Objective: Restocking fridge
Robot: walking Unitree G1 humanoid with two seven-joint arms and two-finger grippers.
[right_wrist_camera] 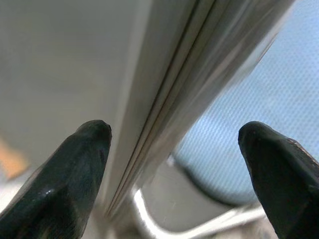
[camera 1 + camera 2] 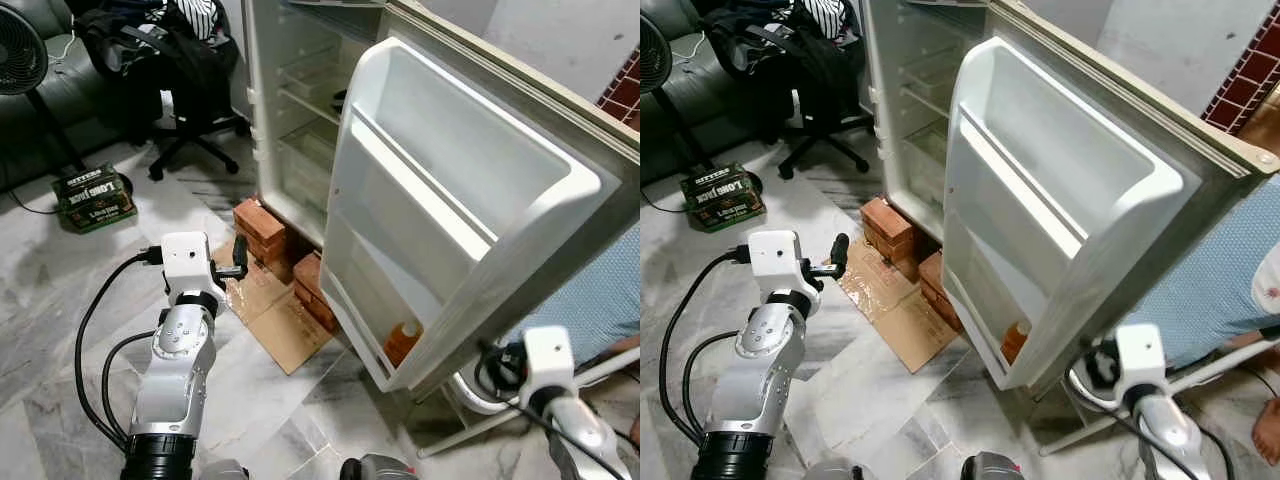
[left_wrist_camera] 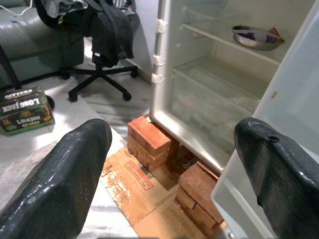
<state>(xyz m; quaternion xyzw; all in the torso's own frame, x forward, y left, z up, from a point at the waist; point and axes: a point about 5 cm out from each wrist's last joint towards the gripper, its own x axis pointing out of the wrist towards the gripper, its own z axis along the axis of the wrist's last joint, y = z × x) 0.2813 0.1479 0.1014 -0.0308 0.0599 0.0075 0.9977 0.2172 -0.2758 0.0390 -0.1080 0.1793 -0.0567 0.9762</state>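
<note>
Left eye view puts the left gripper (image 3: pixel 169 174) nearest, spread wide and empty above the cardboard (image 2: pixel 275 315) on the floor. Beside it, the right gripper (image 1: pixel 174 164) is spread too, straddling the edge of the fridge door (image 2: pixel 450 200). An orange bottle (image 2: pixel 402 341) sits in the door's lowest shelf. Beyond, bricks (image 2: pixel 262 228) prop the open fridge (image 3: pixel 214 94), a metal bowl (image 3: pixel 255 37) on its shelf.

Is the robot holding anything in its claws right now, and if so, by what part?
Nothing is held. The left gripper is open before the fridge; the right gripper is open, its fingers either side of the door edge, not closed on it.
</note>
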